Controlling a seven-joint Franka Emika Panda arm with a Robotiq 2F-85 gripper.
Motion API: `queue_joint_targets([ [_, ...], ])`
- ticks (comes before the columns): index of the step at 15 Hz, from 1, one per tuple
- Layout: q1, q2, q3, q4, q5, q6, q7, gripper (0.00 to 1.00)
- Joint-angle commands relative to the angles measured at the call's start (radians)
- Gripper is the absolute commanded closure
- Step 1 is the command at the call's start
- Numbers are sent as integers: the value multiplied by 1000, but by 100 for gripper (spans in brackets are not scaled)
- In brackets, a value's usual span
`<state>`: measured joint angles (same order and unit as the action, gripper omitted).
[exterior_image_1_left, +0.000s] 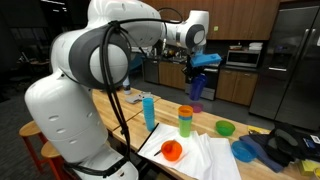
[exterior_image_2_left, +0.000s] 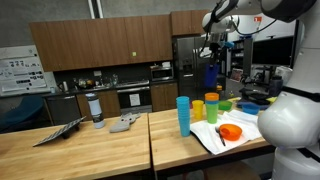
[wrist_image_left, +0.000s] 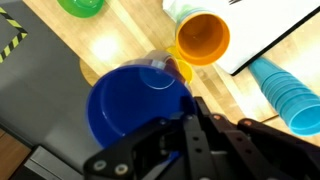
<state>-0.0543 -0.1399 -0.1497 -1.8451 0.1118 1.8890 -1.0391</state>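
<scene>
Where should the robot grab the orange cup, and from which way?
By the rim, coming straight down from above. The orange cup stands upright with its open mouth facing up, so one finger can slip inside and one outside the wall. Another cup stands close beside it, so a sideways grab looks crowded. The gripper holds the blue cup by its rim too.

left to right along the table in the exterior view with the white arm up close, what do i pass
tall blue plastic cup stack → orange plastic bowl → mixed-colour plastic cup stack → green plastic bowl. Left out: blue plastic cup in the gripper.
</scene>
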Motion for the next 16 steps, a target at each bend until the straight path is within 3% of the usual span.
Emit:
queue_joint_targets([
  [1, 1, 41, 2, 80, 41, -115, -30, 98],
  [7, -3, 59, 16, 104, 29, -176, -25, 98],
  [16, 5, 40, 59, 46, -34, -182, -20, 98],
])
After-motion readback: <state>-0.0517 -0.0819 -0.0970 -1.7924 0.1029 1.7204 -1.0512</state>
